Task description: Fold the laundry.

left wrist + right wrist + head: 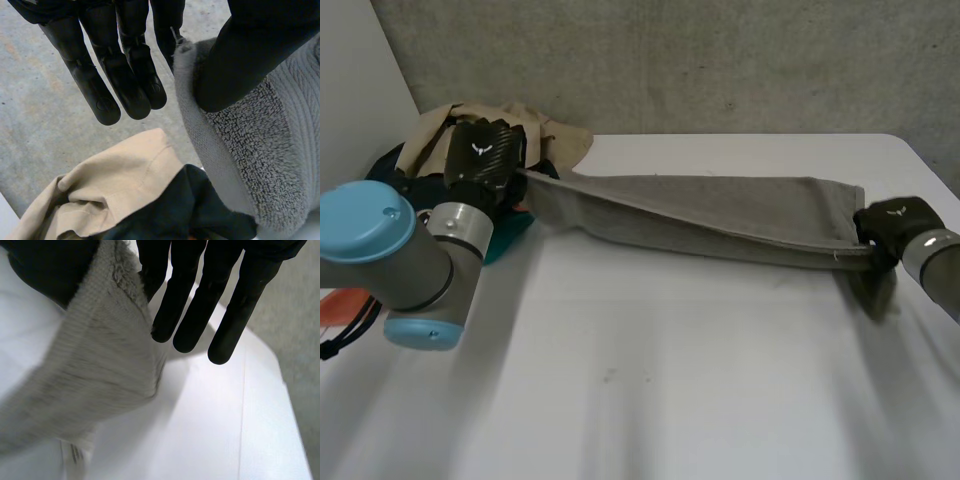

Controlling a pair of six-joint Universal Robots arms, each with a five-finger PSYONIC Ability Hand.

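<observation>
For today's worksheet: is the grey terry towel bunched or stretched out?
Stretched out: towel spans from left hand to right hand, each pinching an end.

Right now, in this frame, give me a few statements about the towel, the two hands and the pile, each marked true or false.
1. The grey towel is stretched out between the left hand and the right hand. True.
2. The right hand is open and clear of the towel. False: it pinches the towel's end between its thumb and straight fingers.
3. A beige garment lies in the pile by the left hand. True.
4. The towel is already folded into a neat square on the table. False: it is drawn out long, with one end at each hand.
</observation>
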